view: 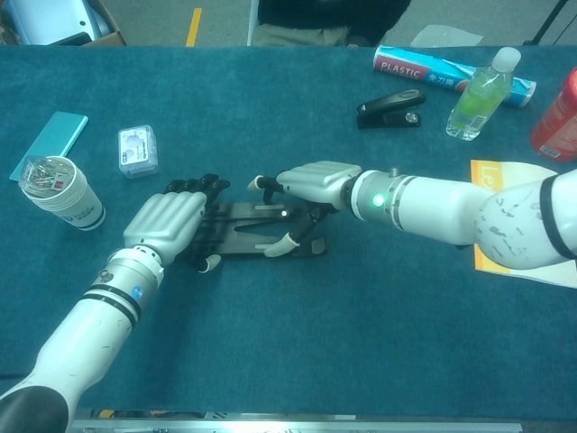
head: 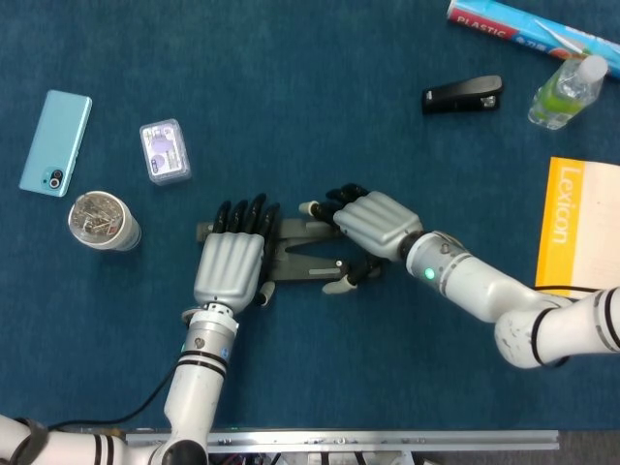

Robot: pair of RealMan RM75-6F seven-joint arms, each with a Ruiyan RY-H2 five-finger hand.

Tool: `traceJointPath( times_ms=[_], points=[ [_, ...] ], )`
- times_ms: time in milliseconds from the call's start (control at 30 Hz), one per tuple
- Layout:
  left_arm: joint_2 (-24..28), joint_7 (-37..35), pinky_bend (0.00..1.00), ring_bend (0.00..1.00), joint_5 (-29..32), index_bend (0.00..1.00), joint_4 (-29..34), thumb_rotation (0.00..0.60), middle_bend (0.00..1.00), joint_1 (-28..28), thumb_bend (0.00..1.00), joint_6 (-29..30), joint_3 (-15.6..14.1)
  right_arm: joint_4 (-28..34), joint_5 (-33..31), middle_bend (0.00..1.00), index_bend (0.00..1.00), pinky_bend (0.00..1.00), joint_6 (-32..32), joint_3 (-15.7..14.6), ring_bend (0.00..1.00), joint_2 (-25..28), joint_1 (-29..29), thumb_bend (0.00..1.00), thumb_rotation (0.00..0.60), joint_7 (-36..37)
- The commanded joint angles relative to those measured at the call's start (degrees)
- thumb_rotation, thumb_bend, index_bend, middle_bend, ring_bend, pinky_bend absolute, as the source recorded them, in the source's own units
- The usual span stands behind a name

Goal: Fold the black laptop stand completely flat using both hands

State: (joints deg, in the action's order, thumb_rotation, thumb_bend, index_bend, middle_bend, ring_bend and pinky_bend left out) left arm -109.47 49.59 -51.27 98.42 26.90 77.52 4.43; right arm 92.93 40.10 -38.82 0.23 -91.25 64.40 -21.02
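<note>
We see the black stand (head: 305, 254) lying low in the middle of the blue table (head: 339, 116); both hands are on it. Our left hand (head: 231, 266) lies palm down on the left end of the stand, with its dark fingers (head: 242, 217) straight, side by side and a little apart, pointing away from us; it presses on the stand and wraps around nothing. Our right hand (head: 373, 225) lies palm down on the right end; its fingers curl down over the far bar of the stand and its thumb (head: 341, 283) touches the near bar, so it grips the stand. From the chest view the stand (view: 261, 227) looks nearly flat, with its bars close to the cloth.

To the left, well apart from the stand, stand a cup (head: 102, 221) full of small shiny things, a small clear box (head: 163, 151) and a light blue phone (head: 55, 143); at the far right we see a black stapler (head: 463, 94), a clear bottle (head: 566, 90) with green drink, a long blue box (head: 528, 27) with the word PLASTIC, and a yellow book (head: 579, 229) at the right edge; the chest view also shows a red can (view: 557, 117) at the right edge.
</note>
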Motion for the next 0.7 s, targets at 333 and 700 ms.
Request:
traceJointPath(
  times_ms=[333, 700],
  points=[
    [-0.42, 0.07, 0.00, 0.00, 0.23, 0.00, -0.31, 0.600, 0.00, 0.20, 0.25, -0.16, 0.10, 6.26, 1.23, 0.19, 0.00, 0.00, -0.41, -1.59, 0.00, 3.50, -0.56, 0.00, 0.300, 0.08],
    [-0.63, 0.19, 0.00, 0.00, 0.26, 0.00, -0.42, 0.600, 0.00, 0.25, 0.25, -0.12, -0.07, 7.60, 3.05, 0.19, 0.00, 0.00, -2.32, -1.24, 0.00, 4.79, -1.01, 0.00, 0.300, 0.10]
  ],
)
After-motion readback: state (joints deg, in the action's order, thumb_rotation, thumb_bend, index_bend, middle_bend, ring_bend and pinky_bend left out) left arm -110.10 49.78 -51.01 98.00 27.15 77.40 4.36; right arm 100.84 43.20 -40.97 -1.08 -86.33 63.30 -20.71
